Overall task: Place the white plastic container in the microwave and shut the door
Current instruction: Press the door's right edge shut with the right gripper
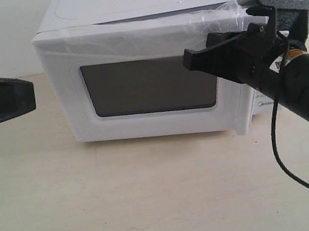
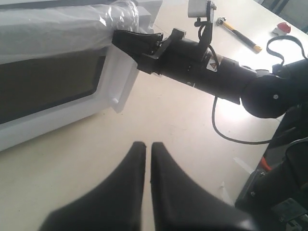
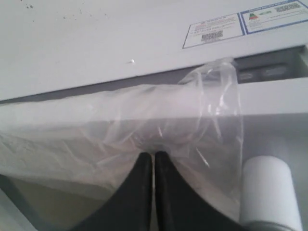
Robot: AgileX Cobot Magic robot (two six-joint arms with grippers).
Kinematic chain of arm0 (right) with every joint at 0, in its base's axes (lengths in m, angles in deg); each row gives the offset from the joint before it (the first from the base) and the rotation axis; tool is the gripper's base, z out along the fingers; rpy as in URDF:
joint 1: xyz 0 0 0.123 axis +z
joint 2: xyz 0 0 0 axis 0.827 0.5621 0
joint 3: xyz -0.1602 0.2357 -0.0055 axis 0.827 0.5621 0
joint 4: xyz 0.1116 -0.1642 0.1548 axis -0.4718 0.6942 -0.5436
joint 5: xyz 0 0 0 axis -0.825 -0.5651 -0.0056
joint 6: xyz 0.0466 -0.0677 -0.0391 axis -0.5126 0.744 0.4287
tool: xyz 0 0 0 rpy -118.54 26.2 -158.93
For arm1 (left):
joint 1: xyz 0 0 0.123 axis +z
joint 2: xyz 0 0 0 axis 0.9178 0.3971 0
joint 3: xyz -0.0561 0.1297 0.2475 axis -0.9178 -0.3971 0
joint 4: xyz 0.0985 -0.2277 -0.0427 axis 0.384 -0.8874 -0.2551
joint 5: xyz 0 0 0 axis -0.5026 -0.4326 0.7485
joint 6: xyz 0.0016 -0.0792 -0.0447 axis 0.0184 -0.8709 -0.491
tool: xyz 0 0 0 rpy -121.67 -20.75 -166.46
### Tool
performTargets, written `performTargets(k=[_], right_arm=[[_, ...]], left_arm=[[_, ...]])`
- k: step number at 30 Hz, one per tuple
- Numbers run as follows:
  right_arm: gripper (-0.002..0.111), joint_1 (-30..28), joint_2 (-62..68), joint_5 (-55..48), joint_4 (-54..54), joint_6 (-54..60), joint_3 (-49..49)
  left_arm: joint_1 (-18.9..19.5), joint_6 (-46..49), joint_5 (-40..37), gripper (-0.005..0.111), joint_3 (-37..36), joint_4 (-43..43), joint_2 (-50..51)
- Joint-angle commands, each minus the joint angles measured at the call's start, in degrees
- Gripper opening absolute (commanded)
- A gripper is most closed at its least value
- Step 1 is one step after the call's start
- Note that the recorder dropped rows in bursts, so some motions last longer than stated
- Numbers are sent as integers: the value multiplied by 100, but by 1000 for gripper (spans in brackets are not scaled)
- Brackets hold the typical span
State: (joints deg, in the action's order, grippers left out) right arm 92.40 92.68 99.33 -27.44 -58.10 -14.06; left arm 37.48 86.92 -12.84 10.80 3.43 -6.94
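Nearly shut, the microwave door (image 1: 139,89) meets the right gripper (image 1: 188,60), clenched and empty, near its handle side; a steady, square push should latch it.

Closed fingers (image 3: 139,192) at the film-covered door (image 3: 272,98)

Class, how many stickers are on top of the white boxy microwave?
2: a white sticker and a blue-edged sticker beside it, near the front edge of the microwave; more may be hidden.

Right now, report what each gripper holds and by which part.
Nothing is held. The right gripper, shut, touches the film on the door; the left gripper, shut, is empty.
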Motion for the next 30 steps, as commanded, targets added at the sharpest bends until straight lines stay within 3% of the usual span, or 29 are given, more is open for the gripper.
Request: performTargets(k=[1, 30], right_arm=[[0, -6, 21, 101, -150, 206, -153], [0, -6, 491, 362, -806, 791, -806]], left_arm=[[-25, -40, -18, 4, -26, -39, -53], [-25, -40, 1, 4, -26, -39, -53]])
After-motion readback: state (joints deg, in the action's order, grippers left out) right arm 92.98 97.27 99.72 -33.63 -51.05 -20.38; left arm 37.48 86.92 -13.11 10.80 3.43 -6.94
